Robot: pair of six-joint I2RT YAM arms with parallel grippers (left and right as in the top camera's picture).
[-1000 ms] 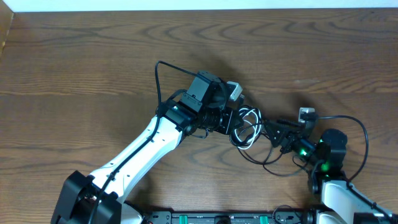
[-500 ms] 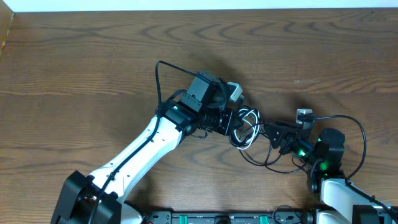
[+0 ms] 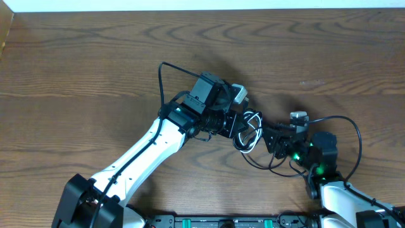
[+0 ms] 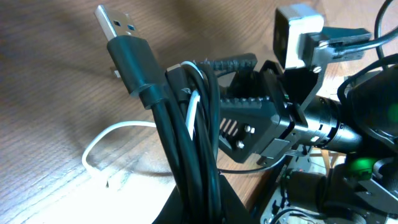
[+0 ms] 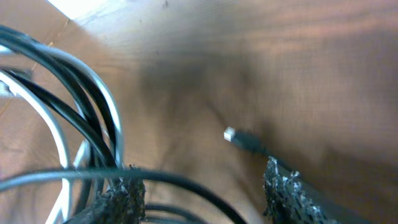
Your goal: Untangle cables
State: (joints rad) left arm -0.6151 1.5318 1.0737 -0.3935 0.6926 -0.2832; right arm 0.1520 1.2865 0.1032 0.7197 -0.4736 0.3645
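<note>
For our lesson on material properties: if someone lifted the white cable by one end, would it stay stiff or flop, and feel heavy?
Probably floppy: the white cable hangs in loose loops from the left gripper. Likely light, being thinner than the black cables beside it. It may snag rather than slide free, since it runs between them.

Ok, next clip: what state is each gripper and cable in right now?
Left gripper: shut on cable bundle.
Right gripper: open, one black strand running between its fingers.
Cable bundle: tangled, black and white strands bunched together.
White cable: looped, its loops hanging in the air.
USB plug: free, sticking up from the bundle.
</note>
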